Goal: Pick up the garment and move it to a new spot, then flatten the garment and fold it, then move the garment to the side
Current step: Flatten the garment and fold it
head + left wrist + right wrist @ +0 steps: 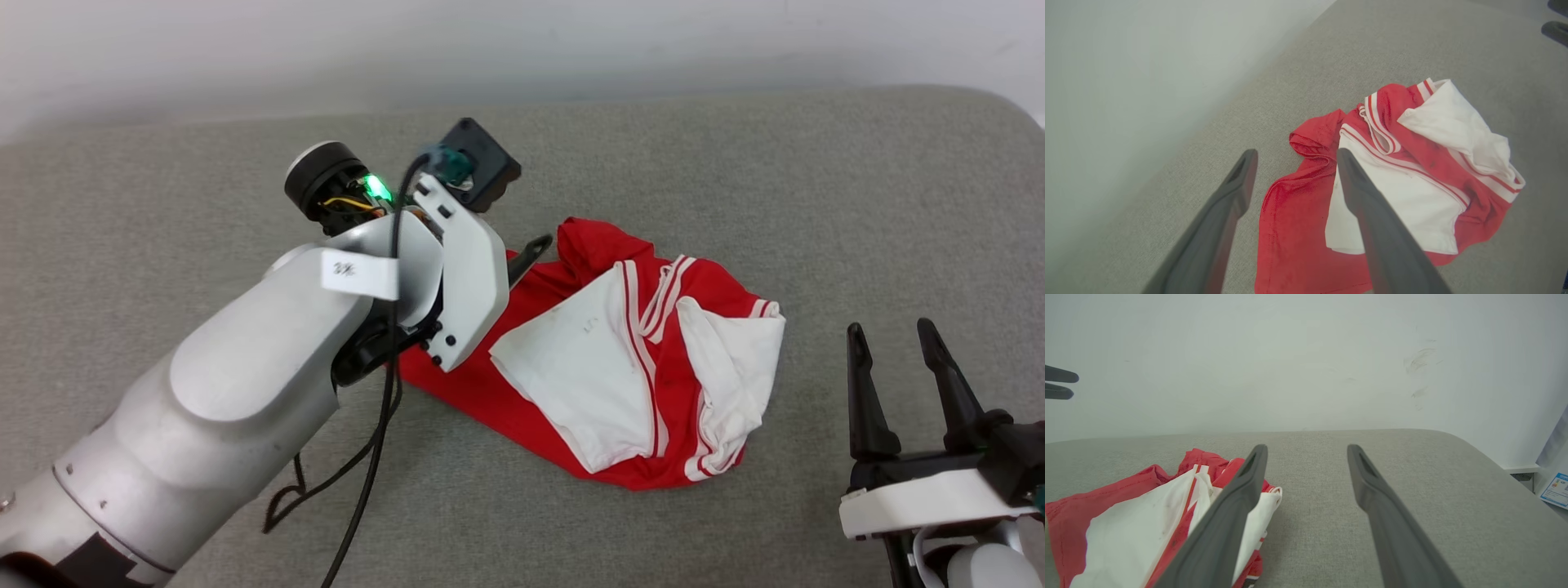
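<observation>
At the left of the head view, our left arm [229, 392] crosses the frame and covers the left edge of the garment [588, 359]. Its wrist housing hides most of the left gripper [535, 245], leaving one dark fingertip showing over the red cloth. That tip does not touch the cloth. In the left wrist view this gripper [1296, 153] has its two fingers spread wide and holds nothing. The right finger overlaps the garment [1290, 228] and the left one stands over bare grey. One black cable [359, 490] hangs from the arm and loops at the lower left.

The single garment lies crumpled in the middle of the grey fabric surface [735, 163], red with two white panels uppermost and striped trim between them. Bare surface runs all around it, along the top up to the white wall [490, 49].

At the lower right, the right gripper [890, 327] sits apart from the garment with open grey between them. Its base is cut off by the frame. Its two fingers are spread wide and empty. In its wrist view [1307, 447] the left finger hides part of the garment [1126, 531], and the surface's rounded edge falls away on the right.
</observation>
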### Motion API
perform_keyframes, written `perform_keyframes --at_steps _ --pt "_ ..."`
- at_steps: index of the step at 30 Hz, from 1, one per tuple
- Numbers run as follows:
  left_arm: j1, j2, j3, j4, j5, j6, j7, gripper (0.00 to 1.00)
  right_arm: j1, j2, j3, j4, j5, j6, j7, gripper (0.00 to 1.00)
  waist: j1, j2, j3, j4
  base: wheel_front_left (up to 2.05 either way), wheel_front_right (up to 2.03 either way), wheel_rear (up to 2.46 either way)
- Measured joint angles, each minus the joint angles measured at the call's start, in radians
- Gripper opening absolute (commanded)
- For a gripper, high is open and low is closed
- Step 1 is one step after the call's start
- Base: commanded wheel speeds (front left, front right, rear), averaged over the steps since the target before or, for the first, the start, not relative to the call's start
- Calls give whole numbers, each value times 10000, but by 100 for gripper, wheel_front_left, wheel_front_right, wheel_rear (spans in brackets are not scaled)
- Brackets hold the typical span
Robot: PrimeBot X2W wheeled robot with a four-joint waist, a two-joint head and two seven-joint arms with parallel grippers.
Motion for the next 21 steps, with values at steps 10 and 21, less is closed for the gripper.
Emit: perform_keyframes --at_steps 10,21 --pt "-1564 596 -2869 117 -1852 2 2953 100 -505 -4 19 -98 159 0 0 100 0 0 853 -637 0 0 0" --pt "-2053 949 -3799 364 -1950 2 4297 100 -1131 -2 109 -148 481 0 0 100 -1 0 1928 -1300 0 0 0"
